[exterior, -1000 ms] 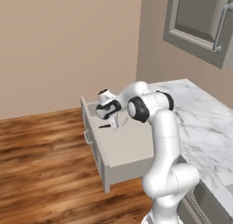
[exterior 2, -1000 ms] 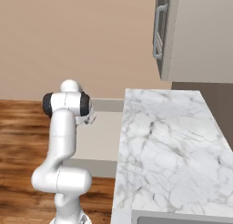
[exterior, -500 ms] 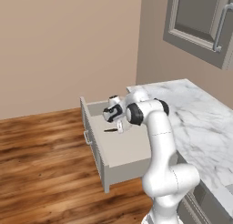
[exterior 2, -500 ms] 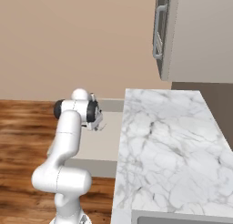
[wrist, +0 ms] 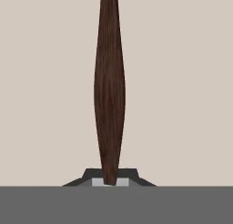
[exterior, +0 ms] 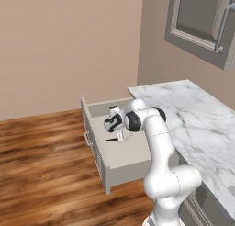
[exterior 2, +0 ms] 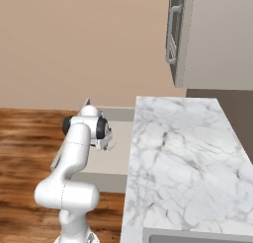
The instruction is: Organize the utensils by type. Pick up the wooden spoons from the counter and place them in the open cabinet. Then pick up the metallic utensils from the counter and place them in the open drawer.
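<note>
Here, the slim utensil with a dark brown wooden handle lies roughly level, its long axis across the downward-pointing fingers, which are closed narrowly near its middle. It hangs low over the pale floor of the wide, shallow, light grey open drawer, beside the white marble worktop.
</note>
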Robot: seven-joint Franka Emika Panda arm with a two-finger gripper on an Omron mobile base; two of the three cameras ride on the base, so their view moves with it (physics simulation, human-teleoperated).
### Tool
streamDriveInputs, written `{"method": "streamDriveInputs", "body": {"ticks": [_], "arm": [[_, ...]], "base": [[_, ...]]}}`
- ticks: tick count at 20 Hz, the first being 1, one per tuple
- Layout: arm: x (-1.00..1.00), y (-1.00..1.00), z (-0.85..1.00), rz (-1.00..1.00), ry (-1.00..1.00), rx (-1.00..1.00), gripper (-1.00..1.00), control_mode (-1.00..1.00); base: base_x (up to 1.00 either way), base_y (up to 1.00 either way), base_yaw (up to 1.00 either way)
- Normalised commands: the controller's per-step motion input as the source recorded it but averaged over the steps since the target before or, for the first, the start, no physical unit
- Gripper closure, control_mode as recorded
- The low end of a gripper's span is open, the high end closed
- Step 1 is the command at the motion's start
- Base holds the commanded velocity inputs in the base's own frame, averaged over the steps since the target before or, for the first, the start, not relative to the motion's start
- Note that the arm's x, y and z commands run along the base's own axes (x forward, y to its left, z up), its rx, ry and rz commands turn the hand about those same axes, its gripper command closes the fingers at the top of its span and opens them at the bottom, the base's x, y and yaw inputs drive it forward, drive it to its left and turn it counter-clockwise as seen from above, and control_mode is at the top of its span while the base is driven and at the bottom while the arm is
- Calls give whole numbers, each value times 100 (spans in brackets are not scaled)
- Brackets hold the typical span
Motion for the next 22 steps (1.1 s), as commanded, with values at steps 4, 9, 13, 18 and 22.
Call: {"method": "streamDriveInputs", "body": {"ticks": [4,9,13,18,22], "arm": [[-21,0,-9,0,-7,0,-100,-100],[-44,-9,44,0,-17,2,-100,-100],[-42,-18,100,0,-23,7,-100,-100],[-92,-3,100,0,-38,4,-100,-100],[-100,0,100,-8,-51,0,-100,-100]], "base": [[0,0,0],[0,0,0],[0,0,0],[0,0,0],[0,0,0]]}}
